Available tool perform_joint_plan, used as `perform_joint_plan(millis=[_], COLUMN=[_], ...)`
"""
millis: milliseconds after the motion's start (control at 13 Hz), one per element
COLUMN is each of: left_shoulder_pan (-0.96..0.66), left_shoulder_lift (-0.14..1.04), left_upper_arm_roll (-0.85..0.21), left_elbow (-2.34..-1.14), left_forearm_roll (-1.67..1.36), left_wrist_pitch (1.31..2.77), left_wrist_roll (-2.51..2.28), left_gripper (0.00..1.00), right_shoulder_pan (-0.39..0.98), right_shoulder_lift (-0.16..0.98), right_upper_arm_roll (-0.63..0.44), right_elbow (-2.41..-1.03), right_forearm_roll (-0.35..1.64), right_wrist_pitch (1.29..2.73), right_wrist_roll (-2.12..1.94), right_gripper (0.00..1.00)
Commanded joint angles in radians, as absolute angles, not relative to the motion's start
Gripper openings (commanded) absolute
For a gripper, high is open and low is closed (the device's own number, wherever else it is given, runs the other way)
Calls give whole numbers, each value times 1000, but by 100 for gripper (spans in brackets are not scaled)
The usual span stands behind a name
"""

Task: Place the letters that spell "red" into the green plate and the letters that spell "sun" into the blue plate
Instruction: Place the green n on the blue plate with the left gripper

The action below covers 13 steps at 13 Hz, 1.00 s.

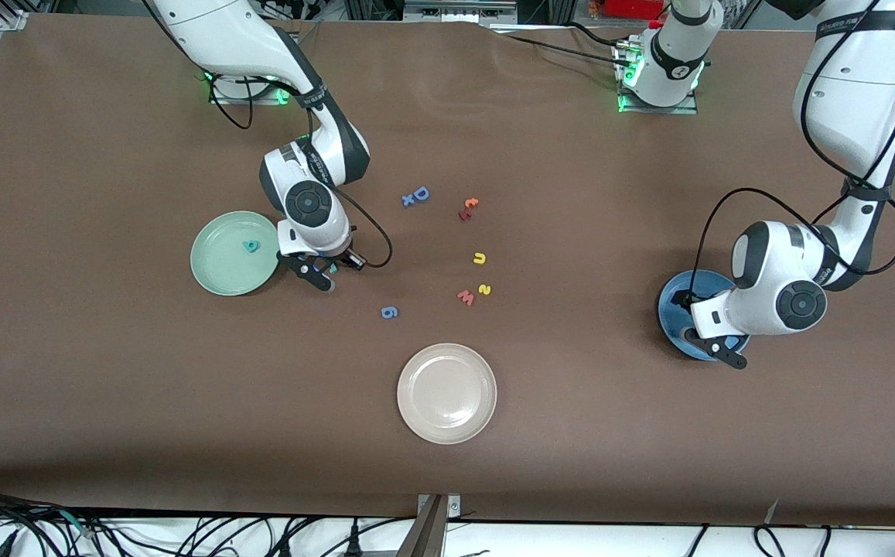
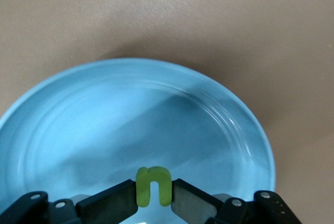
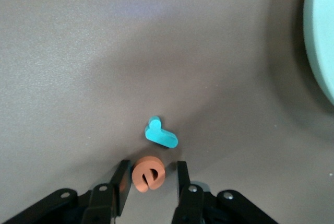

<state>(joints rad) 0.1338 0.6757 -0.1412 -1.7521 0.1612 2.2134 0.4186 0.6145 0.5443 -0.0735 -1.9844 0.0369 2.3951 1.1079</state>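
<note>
We see the right tool (image 1: 326, 272) beside the green plate (image 1: 219, 275), the left tool (image 1: 714, 346) over the blue plate (image 1: 673, 302).

The teal "r" (image 3: 160, 134) lies just beside the orange "e" (image 3: 148, 174), crowding it.

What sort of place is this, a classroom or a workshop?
Probably a robotics lab: two white robot arms bolted to a brown-covered table, loose cables along its edge, and foam letters and plates laid out.

Even overhead light, soft shadows under arms; wrist views slightly blurred, faint sheen on blue plate (image 2: 219, 114).
</note>
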Motion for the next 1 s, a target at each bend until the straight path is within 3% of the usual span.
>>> perform_joint_plan(millis=[0,77,154,230,384,614,921], left_shoulder_pan=[140,140,140,140,138,129,72], left_shoulder_lift=[683,678,672,667,638,554,529], left_upper_arm_roll=[-143,-143,-143,-143,-149,-201,-281], left_elbow=[-1746,-1746,-1746,-1746,-1741,-1723,-1724], left_forearm_roll=[184,184,184,184,172,172,166], left_wrist_pitch=[2226,2220,2215,2214,2151,2034,2034], left_wrist_roll=[433,433,433,433,430,431,378], left_gripper=[42,57,79,85,86,86,88], right_shoulder_pan=[620,620,620,620,618,615,612], right_shoulder_lift=[551,551,549,549,542,516,431], right_upper_arm_roll=[-72,-72,-74,-72,-74,-75,-145], right_elbow=[-2019,-2020,-2020,-2020,-2013,-1982,-1970], right_forearm_roll=[37,37,37,37,37,38,37], right_wrist_pitch=[2447,2447,2447,2445,2439,2389,2196], right_wrist_roll=[1124,1124,1124,1124,1123,1114,966], right_gripper=[43,41,36,30,21,21,21])
